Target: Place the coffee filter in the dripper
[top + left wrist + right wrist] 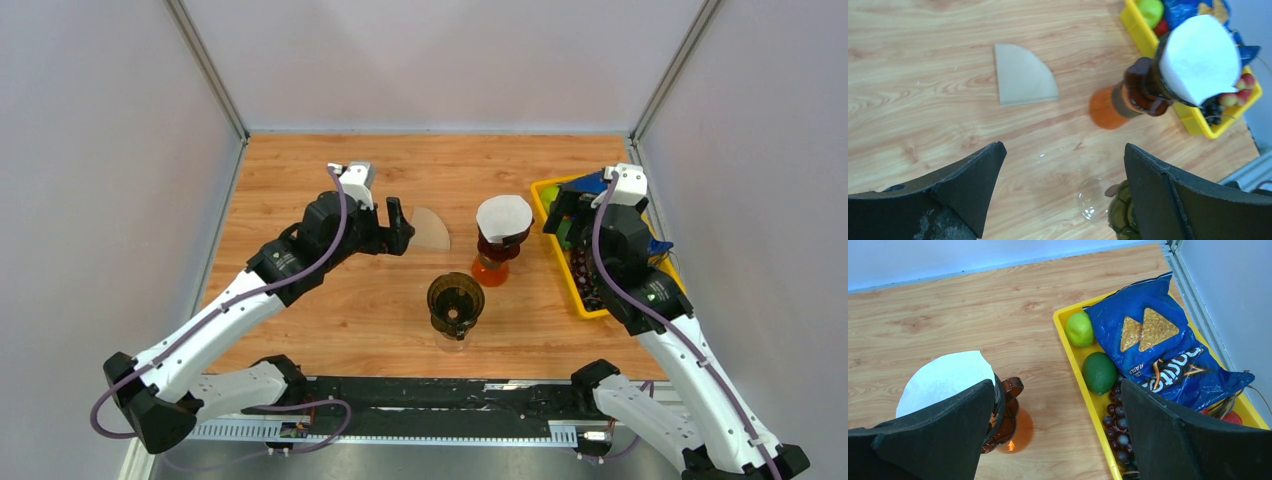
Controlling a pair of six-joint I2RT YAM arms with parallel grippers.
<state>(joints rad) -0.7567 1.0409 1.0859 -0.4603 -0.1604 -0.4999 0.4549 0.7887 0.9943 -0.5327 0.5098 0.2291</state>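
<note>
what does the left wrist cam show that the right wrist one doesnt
Only the left wrist: the tan folded filter lying flat on the table, and the dark green dripper at the bottom edge. Only the right wrist: the dark green fruit in the yellow tray. Both: the white filter sitting in the brown dripper, and that tray.

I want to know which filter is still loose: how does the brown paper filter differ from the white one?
The brown filter lies flat on the table, folded into a fan shape; the white filter sits in the amber dripper above an orange base. The brown filter touches no dripper, while the white filter rises above its dripper's rim. One is beige-brown, the other plain white. Both are paper coffee filters.
</note>
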